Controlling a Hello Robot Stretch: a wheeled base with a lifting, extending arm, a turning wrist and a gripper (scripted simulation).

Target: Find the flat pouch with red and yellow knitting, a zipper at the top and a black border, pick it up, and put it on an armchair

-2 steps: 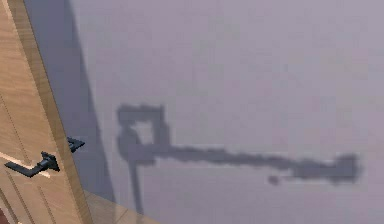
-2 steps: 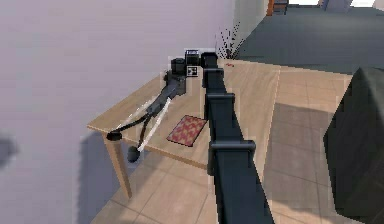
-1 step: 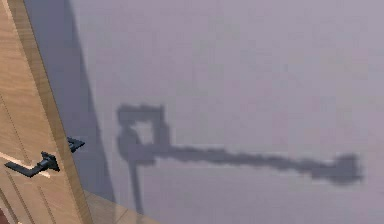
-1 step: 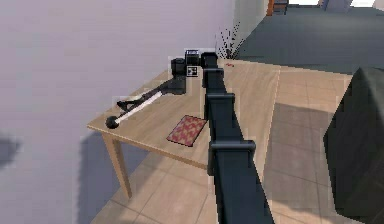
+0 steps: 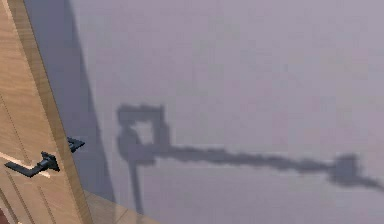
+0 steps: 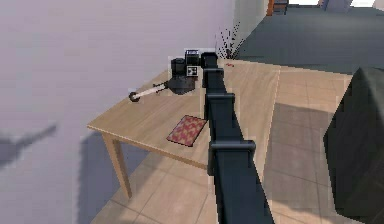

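Note:
A flat reddish patterned pouch (image 6: 187, 129) with a dark border lies on the wooden table (image 6: 130, 120), near the table's front edge and just left of the arm's dark bar (image 6: 222, 120). The gripper (image 6: 140, 96) reaches toward the table's left side, farther out than the pouch. Its dark body (image 6: 180, 78) sits beside the white marker squares (image 6: 192, 56). At the fingers' far end there is a white stick-like object with a dark tip, so the gripper holds something.
A wooden door (image 5: 30, 110) with a black handle (image 5: 40, 163) stands at the forward view's left, with a grey wall (image 5: 240, 70) ahead. In the arm side view a dark bulky seat (image 6: 356, 140) stands at the right. Thin bare twigs (image 6: 229, 40) rise at the table's far end.

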